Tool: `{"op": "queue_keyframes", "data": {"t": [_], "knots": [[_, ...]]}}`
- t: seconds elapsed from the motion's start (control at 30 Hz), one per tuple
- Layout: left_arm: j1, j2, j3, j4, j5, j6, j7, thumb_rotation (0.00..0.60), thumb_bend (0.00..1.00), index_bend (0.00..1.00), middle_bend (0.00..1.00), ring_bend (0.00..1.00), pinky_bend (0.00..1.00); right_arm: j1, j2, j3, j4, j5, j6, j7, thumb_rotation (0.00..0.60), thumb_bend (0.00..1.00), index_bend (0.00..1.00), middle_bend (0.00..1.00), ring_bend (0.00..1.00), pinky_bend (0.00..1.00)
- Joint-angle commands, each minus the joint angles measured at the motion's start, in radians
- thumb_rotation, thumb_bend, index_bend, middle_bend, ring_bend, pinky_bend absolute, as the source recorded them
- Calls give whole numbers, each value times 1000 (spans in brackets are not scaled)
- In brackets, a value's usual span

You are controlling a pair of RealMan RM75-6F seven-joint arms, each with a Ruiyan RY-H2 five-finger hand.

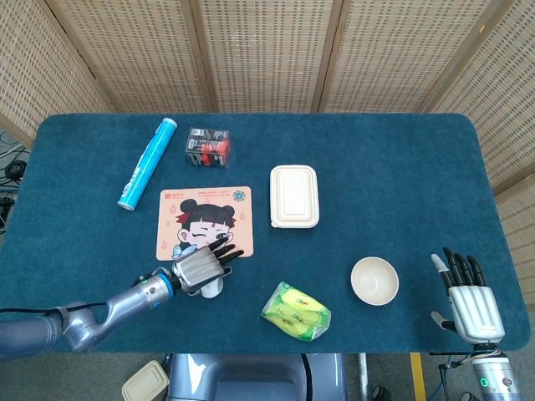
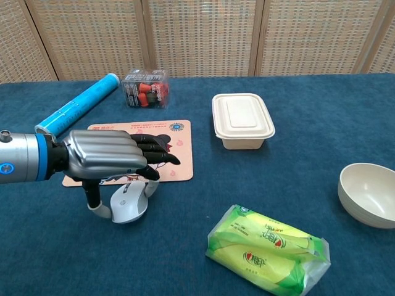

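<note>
While the left hand (image 2: 108, 161) grips the white mouse (image 2: 126, 202) beside the cartoon mat (image 2: 176, 151), the right hand (image 1: 471, 296) hovers open above the table, holding nothing.

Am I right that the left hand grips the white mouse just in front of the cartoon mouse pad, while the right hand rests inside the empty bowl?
Not quite. The head view shows the right hand apart from the bowl, holding nothing. The left hand does grip the mouse in front of the mouse pad.

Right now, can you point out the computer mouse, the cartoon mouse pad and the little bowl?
mouse (image 2: 128, 204), chest view, its grey back under the left hand.
mouse pad (image 1: 201, 209), head view, on the cartoon face.
bowl (image 1: 374, 280), head view, its inside.
</note>
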Motion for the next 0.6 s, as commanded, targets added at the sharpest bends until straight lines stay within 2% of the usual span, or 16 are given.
{"op": "queue_keyframes", "data": {"t": [0.03,0.37,0.6], "knots": [[4,10,0,5,16,23,1,600,198,565,0,0,0,0,0,0,0,0,0,0,600,105,0,0,0,0],[6,42,-3,33,23,46,-17,600,203,581,0,0,0,1,-2,0,1,6,-6,-8,600,105,0,0,0,0],[8,64,-25,54,20,77,-70,600,204,601,0,0,0,3,-5,0,2,9,-12,-13,600,106,0,0,0,0]]}}
